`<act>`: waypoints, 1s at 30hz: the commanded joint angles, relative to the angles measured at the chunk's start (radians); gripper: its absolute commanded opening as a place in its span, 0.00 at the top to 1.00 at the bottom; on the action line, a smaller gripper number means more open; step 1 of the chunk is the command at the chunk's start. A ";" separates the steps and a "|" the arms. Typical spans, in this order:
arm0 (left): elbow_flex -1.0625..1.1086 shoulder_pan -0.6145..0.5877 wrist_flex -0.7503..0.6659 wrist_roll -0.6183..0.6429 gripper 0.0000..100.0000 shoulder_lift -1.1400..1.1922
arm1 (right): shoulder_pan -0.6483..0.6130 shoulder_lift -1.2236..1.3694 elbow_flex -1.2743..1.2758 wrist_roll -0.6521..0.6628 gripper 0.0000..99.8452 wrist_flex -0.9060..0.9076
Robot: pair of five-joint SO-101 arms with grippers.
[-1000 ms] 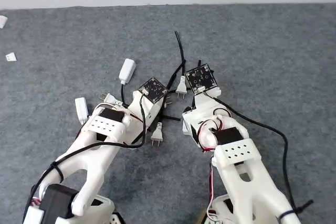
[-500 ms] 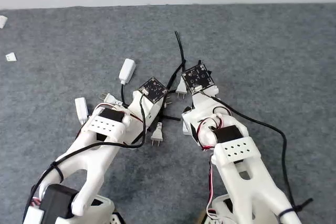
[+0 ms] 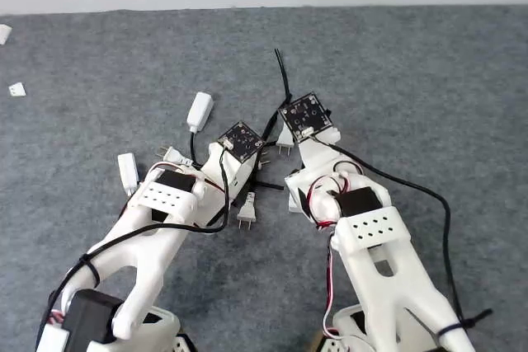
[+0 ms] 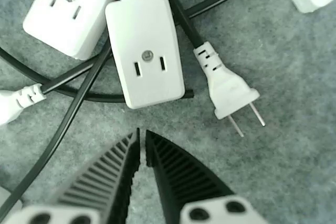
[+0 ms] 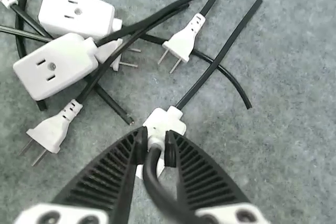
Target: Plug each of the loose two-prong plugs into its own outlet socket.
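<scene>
We see the right hand clamped on the white body of a plug, near the socket pair. The left hand, all but closed and empty, hovers just beside that pair. We judge the plug light, rigid and smooth; its stiff cord may tug, so grip the body's flat sides firmly.

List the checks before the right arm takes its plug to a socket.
1. Right gripper shut on held plug: ok.
2. Held plug's prongs straight: cannot tell, hidden in the grip.
3. Nearest socket face up, slots free: ok.
4. Path to it free of black cable: not ok, one crosses its cord end.
5. Left gripper empty, apart from the loose plug: ok.
</scene>
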 commanded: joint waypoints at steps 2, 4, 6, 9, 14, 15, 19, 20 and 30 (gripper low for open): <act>-0.030 0.008 -0.014 -0.012 0.99 -0.006 | -0.001 -0.004 -0.005 0.012 0.99 -0.079; -0.030 0.008 -0.014 -0.012 0.99 -0.006 | 0.001 -0.004 0.000 0.014 0.99 -0.097; -0.030 0.008 -0.014 -0.012 0.99 -0.006 | 0.002 -0.004 0.000 0.014 0.99 -0.097; -0.030 0.008 -0.014 -0.012 0.99 -0.006 | 0.031 -0.004 0.003 0.014 0.99 -0.102; -0.030 0.008 -0.014 -0.012 0.99 -0.006 | 0.053 0.016 0.031 0.011 0.99 -0.107; -0.030 0.008 -0.014 -0.012 0.99 -0.006 | 0.053 0.030 0.035 0.011 0.99 -0.107; -0.030 0.006 -0.014 -0.012 0.99 -0.006 | 0.051 0.070 0.034 0.006 0.99 -0.107; -0.030 0.006 -0.014 -0.012 0.99 -0.006 | 0.048 0.067 0.032 0.005 0.99 -0.107; -0.030 0.006 -0.014 -0.012 0.99 -0.006 | 0.030 0.007 0.037 -0.043 0.99 -0.058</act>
